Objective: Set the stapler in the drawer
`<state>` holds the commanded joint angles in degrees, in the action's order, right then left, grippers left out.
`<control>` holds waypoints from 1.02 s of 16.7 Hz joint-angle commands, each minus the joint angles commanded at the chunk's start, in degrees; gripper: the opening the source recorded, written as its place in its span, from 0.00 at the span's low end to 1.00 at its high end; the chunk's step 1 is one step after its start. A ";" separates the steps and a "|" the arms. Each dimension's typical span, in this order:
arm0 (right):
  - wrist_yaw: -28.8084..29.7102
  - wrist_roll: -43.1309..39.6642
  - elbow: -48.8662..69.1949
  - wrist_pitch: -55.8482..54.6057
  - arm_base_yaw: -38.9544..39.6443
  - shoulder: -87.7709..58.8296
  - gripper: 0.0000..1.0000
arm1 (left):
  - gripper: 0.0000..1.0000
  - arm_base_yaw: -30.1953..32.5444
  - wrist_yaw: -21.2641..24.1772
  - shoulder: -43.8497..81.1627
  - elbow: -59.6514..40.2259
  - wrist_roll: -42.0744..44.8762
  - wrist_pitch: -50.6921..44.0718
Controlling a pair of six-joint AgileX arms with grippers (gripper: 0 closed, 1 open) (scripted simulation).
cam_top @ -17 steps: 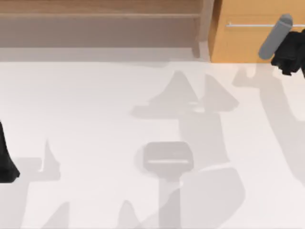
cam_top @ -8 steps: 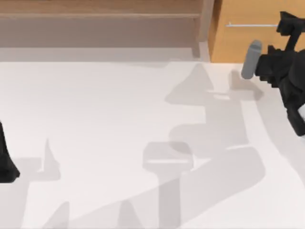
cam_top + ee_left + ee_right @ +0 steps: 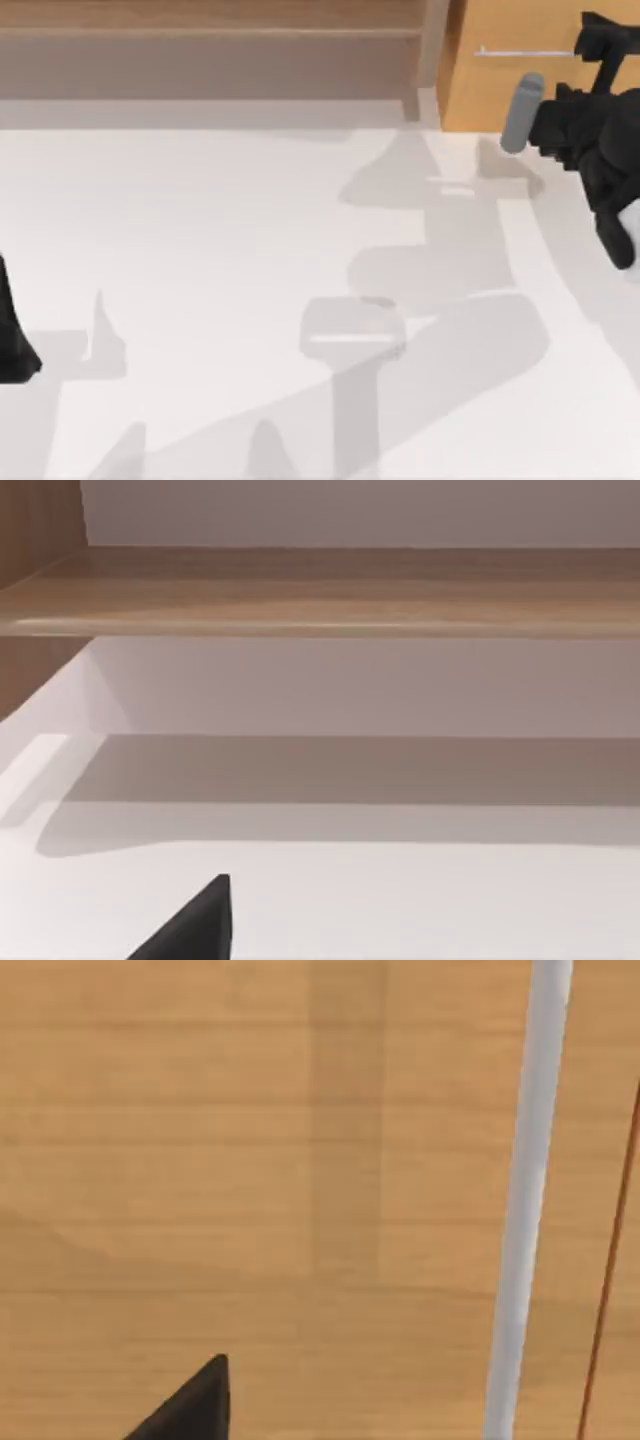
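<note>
While the right pincer [image 3: 594, 38] hovers by the drawer [image 3: 488, 95] handle [image 3: 520, 52], upper right, I cannot tell its state. The grey shape, lower centre, is only a shadow; nothing to grip there.

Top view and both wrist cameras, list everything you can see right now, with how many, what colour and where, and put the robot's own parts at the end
Drawer: one, orange-tan wooden front, far right of the table, closed as far as the top view shows.
Handle: one, thin silver bar, across the drawer front.
Shelf: one, long, brown wood, along the far edge from the left to the drawer.
Table: one, white, crossed by grey shadows.
Right gripper: one, black, at the drawer front by the handle's right end.
Left gripper: one, black, parked at the table's left edge.
</note>
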<state>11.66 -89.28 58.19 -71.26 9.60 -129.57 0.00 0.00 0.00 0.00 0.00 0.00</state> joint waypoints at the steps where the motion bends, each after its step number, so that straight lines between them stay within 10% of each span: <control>1: -0.08 -0.01 1.15 0.62 -0.09 -0.53 1.00 | 1.00 0.00 0.00 0.00 0.00 0.00 0.00; 6: -0.19 -0.01 2.62 1.41 -0.21 -1.21 1.00 | 1.00 0.00 0.00 0.00 0.00 0.00 0.00; 17: -0.19 -0.01 2.62 1.41 -0.21 -1.21 0.17 | 1.00 0.00 0.00 0.00 0.00 0.00 0.00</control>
<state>11.47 -89.29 60.80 -69.85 9.39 -130.78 0.00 0.00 0.00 0.00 0.00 0.00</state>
